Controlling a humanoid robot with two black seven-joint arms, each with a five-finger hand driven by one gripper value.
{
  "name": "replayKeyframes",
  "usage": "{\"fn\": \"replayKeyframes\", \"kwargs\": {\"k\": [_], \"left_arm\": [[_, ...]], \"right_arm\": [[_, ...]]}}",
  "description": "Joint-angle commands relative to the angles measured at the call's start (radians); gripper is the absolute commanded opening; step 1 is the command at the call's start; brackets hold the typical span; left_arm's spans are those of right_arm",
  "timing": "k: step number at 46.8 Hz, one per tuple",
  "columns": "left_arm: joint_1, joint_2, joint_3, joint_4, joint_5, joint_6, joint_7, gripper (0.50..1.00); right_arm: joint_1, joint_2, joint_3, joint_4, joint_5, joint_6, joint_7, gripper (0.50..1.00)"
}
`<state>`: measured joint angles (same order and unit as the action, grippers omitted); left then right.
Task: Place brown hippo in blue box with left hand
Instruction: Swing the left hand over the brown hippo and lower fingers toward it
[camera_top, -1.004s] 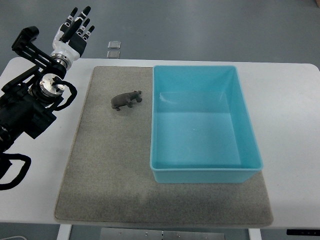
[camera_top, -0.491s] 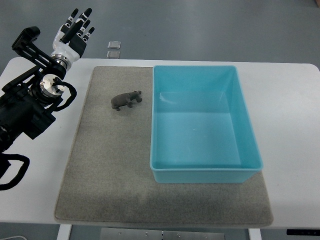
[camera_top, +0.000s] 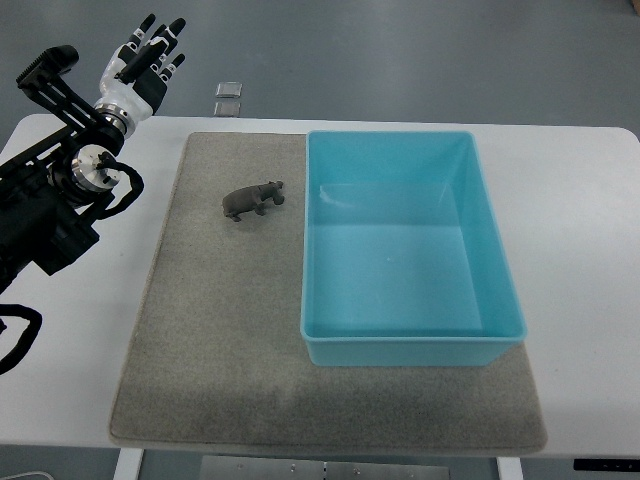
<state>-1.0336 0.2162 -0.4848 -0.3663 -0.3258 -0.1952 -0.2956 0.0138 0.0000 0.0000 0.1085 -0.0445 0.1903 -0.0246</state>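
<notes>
Hippo (camera_top: 253, 200), brown and standing on its feet, sits on the grey mat (camera_top: 210, 330) just left of the blue box (camera_top: 400, 345), apart from its wall. Both rest on the white desk (camera_top: 585, 250). Well off at the far left corner, the left hand (camera_top: 143, 62) hovers with fingers spread, holding nothing.

Left hand (camera_top: 143, 62) raised, fingers extended, empty.

Left hand (camera_top: 143, 62) hovers past the table's (camera_top: 580, 250) far-left corner, fingers spread and empty, while the brown hippo (camera_top: 252, 199) stands on the grey mat (camera_top: 210, 340) just left of the blue box (camera_top: 405, 248).
</notes>
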Motion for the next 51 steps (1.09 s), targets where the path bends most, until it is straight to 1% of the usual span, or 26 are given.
{"fn": "replayKeyframes", "kwargs": {"k": [1,7,12,15,22,27,33,44,51], "left_arm": [[0.000,0.006,0.012,-0.029,0.002,0.000,0.003,0.994],[-0.022,0.038,0.078,-0.046,0.004,0.008,0.009,0.992],[-0.043,0.052,0.182,-0.062,0.031,0.014,0.009,0.992],[-0.060,0.064,0.247,-0.097,0.074,0.016,0.009,0.992],[-0.101,0.133,0.417,-0.212,0.227,0.025,0.013,0.994],[-0.144,0.163,0.520,-0.250,0.373,0.026,0.013,0.992],[-0.157,0.196,0.540,-0.293,0.576,0.013,0.013,0.992],[-0.181,0.282,0.557,-0.419,0.875,0.008,0.013,0.994],[-0.201,0.310,0.558,-0.431,1.045,-0.029,0.013,0.994]], "right_arm": [[0.000,0.000,0.000,0.000,0.000,0.000,0.000,0.936],[0.000,0.000,0.000,0.000,0.000,0.000,0.000,0.936],[0.000,0.000,0.000,0.000,0.000,0.000,0.000,0.936],[0.000,0.000,0.000,0.000,0.000,0.000,0.000,0.936],[0.000,0.000,0.000,0.000,0.000,0.000,0.000,0.936],[0.000,0.000,0.000,0.000,0.000,0.000,0.000,0.936],[0.000,0.000,0.000,0.000,0.000,0.000,0.000,0.936],[0.000,0.000,0.000,0.000,0.000,0.000,0.000,0.936],[0.000,0.000,0.000,0.000,0.000,0.000,0.000,0.936]]}}
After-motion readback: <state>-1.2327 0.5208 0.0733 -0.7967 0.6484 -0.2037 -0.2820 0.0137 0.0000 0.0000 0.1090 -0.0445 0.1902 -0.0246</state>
